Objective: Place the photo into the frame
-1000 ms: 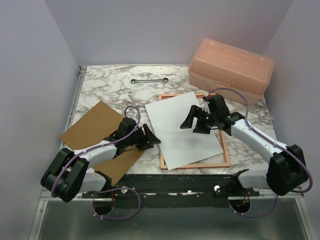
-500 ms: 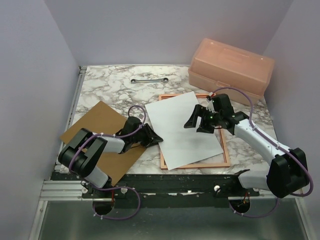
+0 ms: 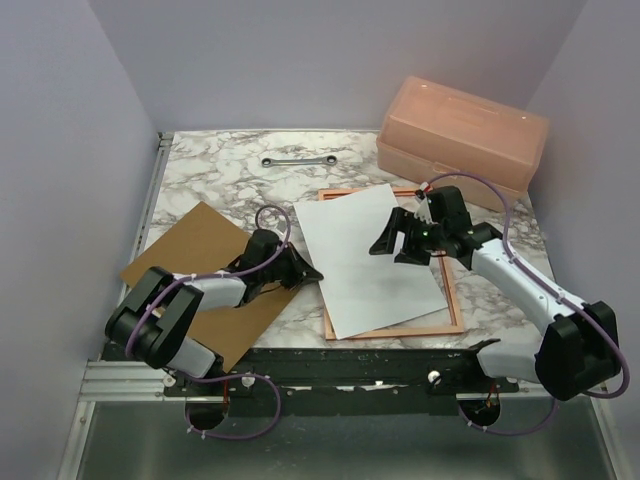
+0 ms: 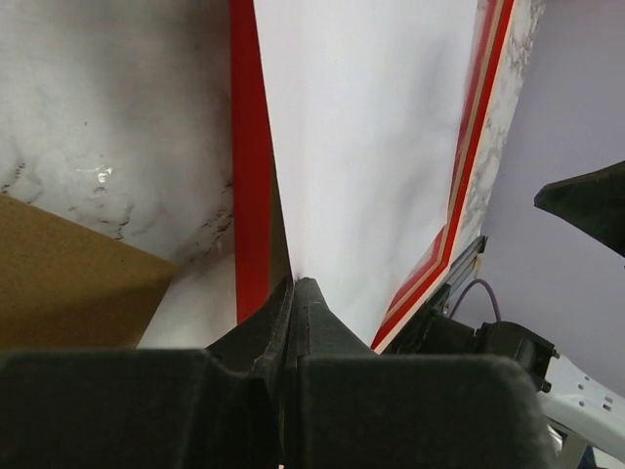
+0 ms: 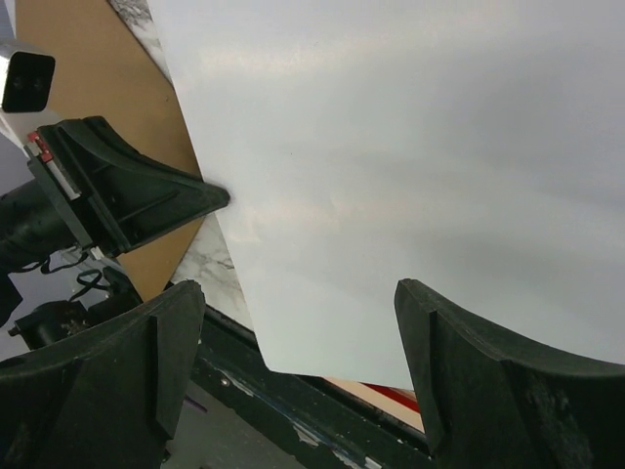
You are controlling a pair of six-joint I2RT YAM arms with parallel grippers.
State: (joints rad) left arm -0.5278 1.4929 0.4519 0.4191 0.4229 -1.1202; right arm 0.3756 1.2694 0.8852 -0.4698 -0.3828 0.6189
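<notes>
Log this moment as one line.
left gripper: shut on photo edge | right gripper: open over photo | photo: askew on frame

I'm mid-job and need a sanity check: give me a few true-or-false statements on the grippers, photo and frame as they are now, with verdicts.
1. The left gripper is shut on an edge of the photo. True.
2. The right gripper grips the photo. False: it is open, above the sheet.
3. The photo sits squarely inside the frame. False: it lies skewed, overhanging the frame's side nearest the left gripper.
4. The wrench lies on bare table beyond the frame. True.
</notes>
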